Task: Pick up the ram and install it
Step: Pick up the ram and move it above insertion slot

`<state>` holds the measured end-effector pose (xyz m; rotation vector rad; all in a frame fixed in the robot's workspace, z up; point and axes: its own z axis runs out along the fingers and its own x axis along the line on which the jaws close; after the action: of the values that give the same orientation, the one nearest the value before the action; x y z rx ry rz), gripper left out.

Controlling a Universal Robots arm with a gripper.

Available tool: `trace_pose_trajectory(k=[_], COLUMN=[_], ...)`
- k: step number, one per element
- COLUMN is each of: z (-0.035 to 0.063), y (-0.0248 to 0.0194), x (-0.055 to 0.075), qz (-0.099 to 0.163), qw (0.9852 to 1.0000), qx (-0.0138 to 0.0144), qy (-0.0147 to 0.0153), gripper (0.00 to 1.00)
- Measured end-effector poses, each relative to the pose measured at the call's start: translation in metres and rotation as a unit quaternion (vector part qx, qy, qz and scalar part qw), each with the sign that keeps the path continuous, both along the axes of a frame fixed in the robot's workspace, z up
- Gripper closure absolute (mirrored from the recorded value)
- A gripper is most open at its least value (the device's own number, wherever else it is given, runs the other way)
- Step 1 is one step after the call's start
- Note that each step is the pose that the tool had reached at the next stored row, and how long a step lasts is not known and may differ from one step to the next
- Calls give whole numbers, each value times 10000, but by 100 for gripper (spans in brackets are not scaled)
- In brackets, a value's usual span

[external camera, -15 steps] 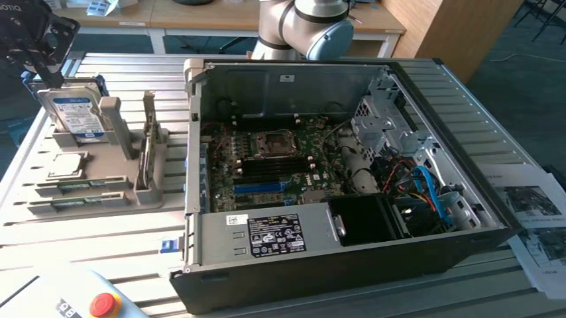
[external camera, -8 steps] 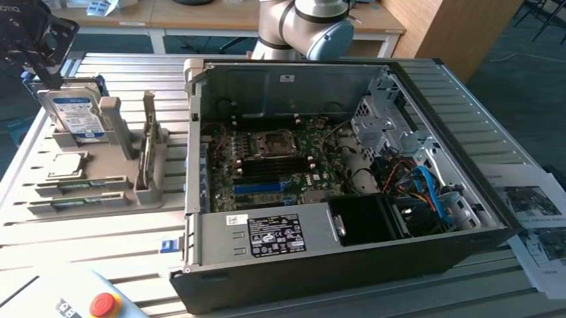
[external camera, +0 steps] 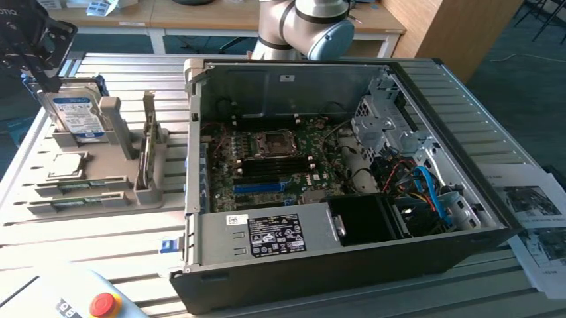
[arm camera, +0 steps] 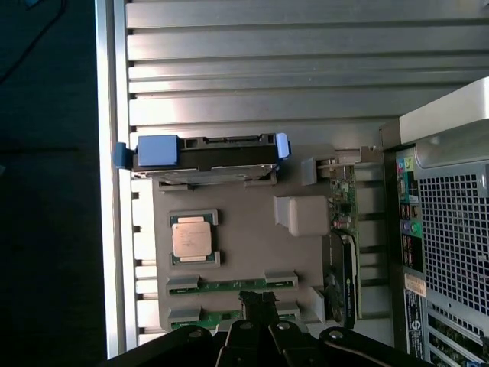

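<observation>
Two green ram sticks (external camera: 84,185) (external camera: 78,201) lie side by side in slots at the near end of a grey parts holder (external camera: 124,169), at the exterior view's left. In the wrist view the same ram sticks (arm camera: 229,284) (arm camera: 218,316) show just ahead of my gripper (arm camera: 258,303). My gripper (external camera: 46,78) hangs high over the holder's middle, fingers shut with nothing between them, apart from both sticks. The open computer case (external camera: 354,265) lies to the exterior view's right, its motherboard (external camera: 265,165) exposed with a blue slot strip (external camera: 264,187).
The holder also carries an upright hard drive (external camera: 75,116), a square silver processor (external camera: 66,164) and an upright card (external camera: 152,142). A red stop button (external camera: 105,304) sits at the near edge. Printed sheets (external camera: 535,218) lie beside the case on the slatted table (external camera: 97,238).
</observation>
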<state>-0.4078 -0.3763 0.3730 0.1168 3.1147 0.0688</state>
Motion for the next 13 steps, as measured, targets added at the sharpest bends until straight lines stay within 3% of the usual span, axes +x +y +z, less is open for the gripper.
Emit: trace_pose_trajectory(k=[6, 9, 13], z=[0, 1, -1], y=[-1, -1, -1], x=[-1, -2, -3], qz=[87, 318, 659], qw=[10000, 9995, 9978], qx=[0, 0, -1], qy=[0, 1, 0], gripper=[90, 90, 90])
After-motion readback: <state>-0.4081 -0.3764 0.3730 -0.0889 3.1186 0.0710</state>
